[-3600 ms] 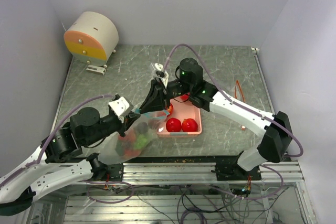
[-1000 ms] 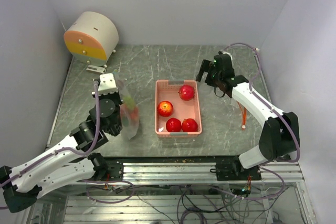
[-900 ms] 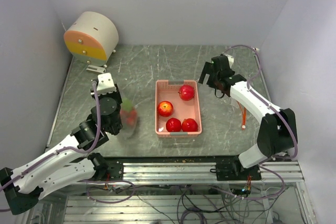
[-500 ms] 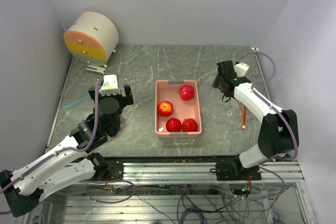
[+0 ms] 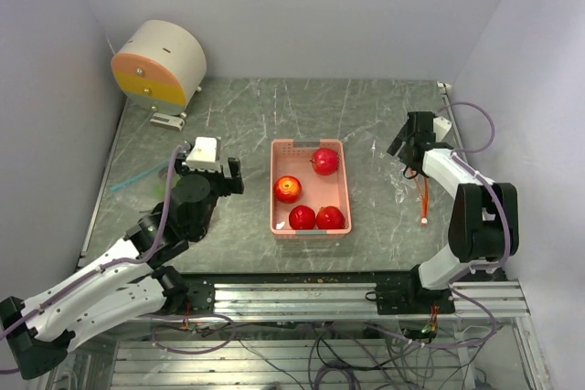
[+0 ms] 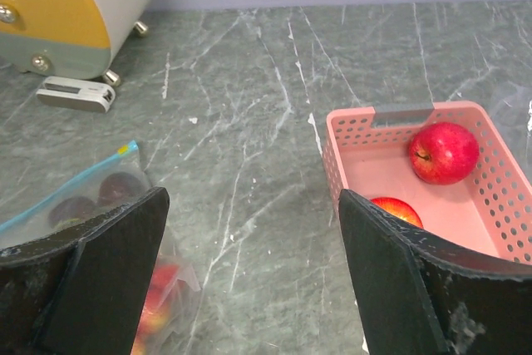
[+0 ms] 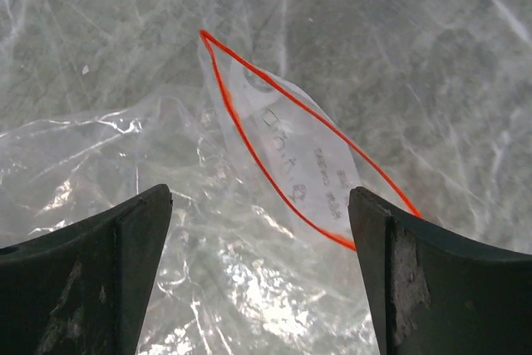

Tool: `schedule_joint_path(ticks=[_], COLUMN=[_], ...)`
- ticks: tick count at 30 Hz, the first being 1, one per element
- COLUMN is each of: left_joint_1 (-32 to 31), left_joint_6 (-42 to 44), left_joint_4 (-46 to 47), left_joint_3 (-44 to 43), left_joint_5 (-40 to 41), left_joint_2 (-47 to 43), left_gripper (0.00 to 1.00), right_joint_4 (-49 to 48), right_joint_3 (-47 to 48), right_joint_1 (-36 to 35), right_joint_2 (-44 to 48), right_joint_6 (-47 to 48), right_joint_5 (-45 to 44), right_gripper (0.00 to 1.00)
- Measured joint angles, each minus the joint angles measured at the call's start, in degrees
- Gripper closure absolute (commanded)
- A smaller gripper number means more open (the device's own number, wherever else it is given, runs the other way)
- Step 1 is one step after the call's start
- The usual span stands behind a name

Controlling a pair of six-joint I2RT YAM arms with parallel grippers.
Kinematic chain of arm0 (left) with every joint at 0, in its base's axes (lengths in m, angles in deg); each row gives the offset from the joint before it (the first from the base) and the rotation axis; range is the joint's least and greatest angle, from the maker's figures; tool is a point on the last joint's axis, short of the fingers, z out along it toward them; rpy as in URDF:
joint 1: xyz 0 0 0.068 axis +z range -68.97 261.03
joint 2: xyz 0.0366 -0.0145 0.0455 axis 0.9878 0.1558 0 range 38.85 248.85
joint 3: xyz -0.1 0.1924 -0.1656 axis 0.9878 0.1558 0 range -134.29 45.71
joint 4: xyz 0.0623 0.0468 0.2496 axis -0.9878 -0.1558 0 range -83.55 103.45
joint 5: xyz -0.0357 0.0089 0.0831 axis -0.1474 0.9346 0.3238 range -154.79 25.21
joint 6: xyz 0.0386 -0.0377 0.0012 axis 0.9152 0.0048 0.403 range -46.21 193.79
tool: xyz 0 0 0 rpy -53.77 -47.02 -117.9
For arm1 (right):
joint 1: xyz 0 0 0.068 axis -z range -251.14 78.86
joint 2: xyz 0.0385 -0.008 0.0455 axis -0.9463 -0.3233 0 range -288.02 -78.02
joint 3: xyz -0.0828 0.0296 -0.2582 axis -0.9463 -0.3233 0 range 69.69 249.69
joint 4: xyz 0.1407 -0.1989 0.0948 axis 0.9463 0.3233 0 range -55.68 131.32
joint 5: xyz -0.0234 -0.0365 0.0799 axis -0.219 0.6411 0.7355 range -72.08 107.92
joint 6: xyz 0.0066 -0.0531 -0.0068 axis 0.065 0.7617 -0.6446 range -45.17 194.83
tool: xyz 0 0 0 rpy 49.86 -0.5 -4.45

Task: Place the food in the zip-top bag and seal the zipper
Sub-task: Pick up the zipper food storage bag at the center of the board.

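My right tool [image 7: 259, 197], jaws spread empty, hovers directly above the clear orange-zippered bag [image 7: 299, 164] right of the pink plastic tray [image 5: 273, 171].

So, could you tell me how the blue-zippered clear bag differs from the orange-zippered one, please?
The blue-zippered clear plastic bag holds dark and red food pieces; the orange-zippered clear plastic bag looks empty. The blue-zippered one lies by the left gripper, the orange-zippered one under the right gripper. The orange zipper gapes in a loop; the blue one shows as one line. Both lie ungripped on the grey table.
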Motion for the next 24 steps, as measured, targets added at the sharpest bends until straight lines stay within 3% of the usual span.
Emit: schedule_joint_path(ticks=[7,9,11,12,16,24], left_joint_1=[0.0,0.0,0.0,0.0,0.0,0.0], left_joint_6=[-1.2,-1.6,-1.8,-1.8,-2.3,-3.2], left_joint_4=[0.3,0.2,0.3,0.3,0.4,3.4], left_joint_3=[1.1,1.1,1.1,1.1,1.1,1.0], left_joint_5=[-2.3,-2.8,-3.4,-3.8,-5.6,-12.4], left_joint_2=[1.7,2.0,2.1,2.0,2.0,4.3], left_gripper=[0.16,0.19,0.26,0.29,0.33,0.16], right_joint_4=[-6.1,-7.2,-8.1,-8.4,-9.6,-8.1], right_joint_3=[0.0,0.0,0.0,0.0,-0.5,-4.2], right_joint_1=[3.2,3.8,4.0,4.0,4.0,0.8], right_joint_2=[-6.1,-7.5,-8.4,-8.6,-8.1,9.3], right_joint_6=[1.9,2.2,2.5,2.6,2.6,1.7], right_joint_5=[3.7,4.2,4.9,5.2,6.5,9.6], right_gripper=[0.4,0.56,0.81,0.89,0.95,1.0])
